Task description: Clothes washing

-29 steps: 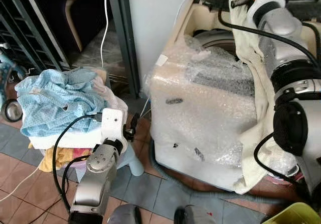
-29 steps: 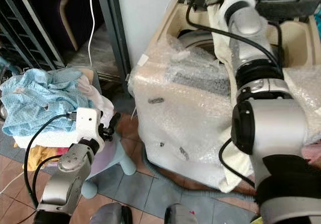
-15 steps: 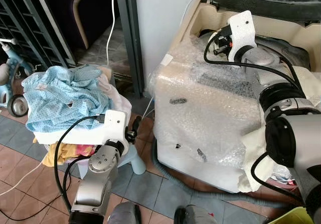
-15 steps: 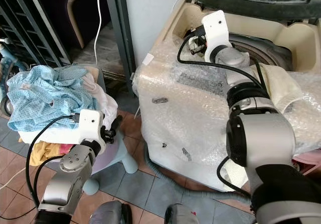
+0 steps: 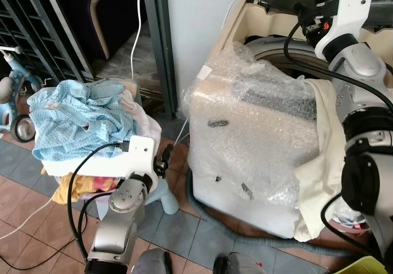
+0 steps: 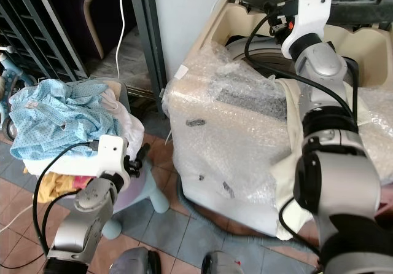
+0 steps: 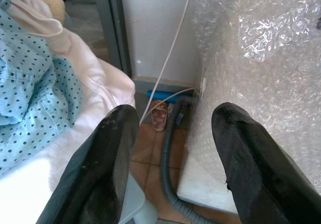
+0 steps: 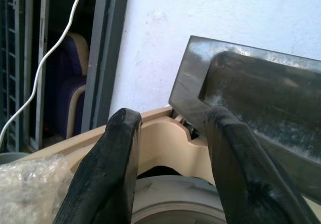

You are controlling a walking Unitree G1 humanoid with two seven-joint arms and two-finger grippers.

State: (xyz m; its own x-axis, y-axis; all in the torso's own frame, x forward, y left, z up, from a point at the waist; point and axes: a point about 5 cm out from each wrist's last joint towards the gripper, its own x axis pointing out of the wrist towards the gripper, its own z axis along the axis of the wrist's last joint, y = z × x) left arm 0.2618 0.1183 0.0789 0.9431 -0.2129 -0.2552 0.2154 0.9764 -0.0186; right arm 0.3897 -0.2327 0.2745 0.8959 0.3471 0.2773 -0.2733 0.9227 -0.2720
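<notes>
Clothes (image 5: pixel 80 117) sit heaped on a small stool to the robot's left: a light-blue dotted garment (image 7: pixel 30 98) on top, white cloth (image 7: pixel 95 83) under it, yellow fabric lower down. Beside them stands the top-loading washing machine (image 5: pixel 258 145), wrapped in bubble wrap, with its dark lid (image 8: pixel 261 93) raised and the drum opening (image 6: pixel 264 50) exposed. A cream-coloured cloth (image 5: pixel 325 157) hangs over the middle of the machine's front edge, down its front.

Low between pile and machine, the left gripper (image 7: pixel 173 169) has its jaws spread wide and holds nothing; the dotted garment lies just beside one finger without being between them. A grey drain hose (image 7: pixel 170 153) and white cable (image 7: pixel 170 48) run along the floor ahead of it.

Raised over the back of the tub, the right gripper (image 8: pixel 170 169) also has its fingers wide apart and empty, pointing at the lid's edge and the beige rim (image 8: pixel 160 133), well apart from the pile.
</notes>
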